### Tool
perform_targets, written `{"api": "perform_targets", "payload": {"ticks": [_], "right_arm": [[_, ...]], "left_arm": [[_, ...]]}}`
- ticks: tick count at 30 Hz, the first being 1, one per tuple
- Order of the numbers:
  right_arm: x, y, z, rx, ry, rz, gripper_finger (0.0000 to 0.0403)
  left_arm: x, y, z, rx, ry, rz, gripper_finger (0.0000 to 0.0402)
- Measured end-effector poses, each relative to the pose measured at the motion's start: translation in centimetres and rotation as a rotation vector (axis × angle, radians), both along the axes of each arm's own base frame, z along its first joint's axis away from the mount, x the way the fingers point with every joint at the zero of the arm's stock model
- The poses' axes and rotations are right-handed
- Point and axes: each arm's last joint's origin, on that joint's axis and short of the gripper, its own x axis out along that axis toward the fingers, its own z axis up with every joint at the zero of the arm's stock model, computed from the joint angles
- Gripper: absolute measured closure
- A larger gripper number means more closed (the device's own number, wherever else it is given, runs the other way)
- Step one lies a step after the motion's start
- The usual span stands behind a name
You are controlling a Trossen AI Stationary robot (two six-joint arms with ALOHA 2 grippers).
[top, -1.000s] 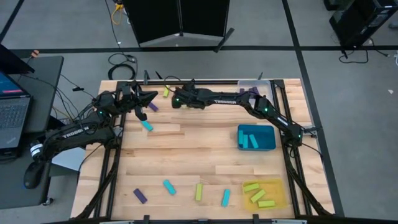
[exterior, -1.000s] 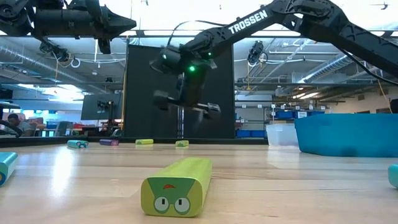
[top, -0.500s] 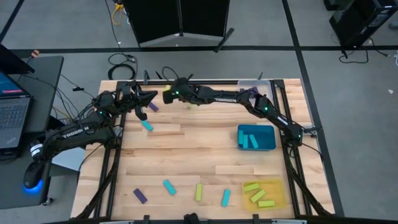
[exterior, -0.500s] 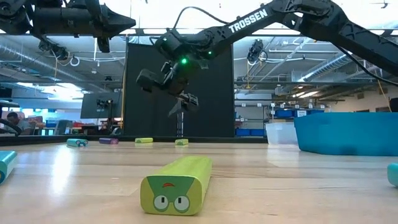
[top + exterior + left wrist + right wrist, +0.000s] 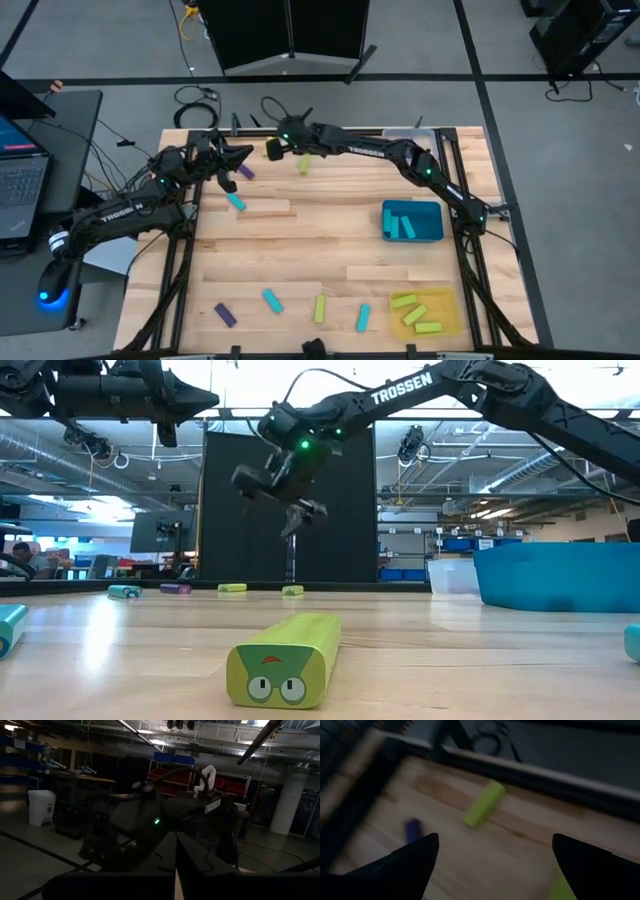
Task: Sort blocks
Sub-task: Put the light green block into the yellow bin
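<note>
Lying beneath right tool (image 5: 490, 865): yellow-green block (image 5: 484, 804)

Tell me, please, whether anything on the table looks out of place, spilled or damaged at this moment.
Nothing looks spilled or damaged. Loose blocks lie scattered at odd angles, such as a cyan block and a purple block, but they are not sorted yet. The teal tray and yellow tray sit flat. The right gripper hovers at the far edge, open.
</note>
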Motion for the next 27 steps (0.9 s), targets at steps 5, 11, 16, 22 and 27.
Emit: {"api": "perform_targets", "payload": {"ticks": [5, 11, 16, 22, 27], "right_arm": [[-0.5, 0.4, -0.8, 0.035, 0.096, 0.021, 0.0003], [1.7, 1.2, -1.6, -0.107, 0.026, 0.287, 0.0003], [2.2, 2.3, -2.9, -0.197, 0.128, 0.428, 0.0003], [1.4, 1.9, -3.5, -0.105, 0.174, 0.344, 0.0003], [1.4, 2.2, -3.6, -0.079, 0.168, 0.333, 0.0003]], "left_arm": [[0.0, 0.0, 0.0, 0.0, -0.002, 0.005, 0.0387], [0.0, 0.0, 0.0, -0.001, -0.002, 0.007, 0.0387], [0.0, 0.0, -0.1, -0.005, 0.006, -0.003, 0.0387], [0.0, 0.0, -0.2, -0.011, 0.017, -0.012, 0.0387], [0.0, 0.0, -0.2, -0.008, 0.017, -0.004, 0.0387]]}}
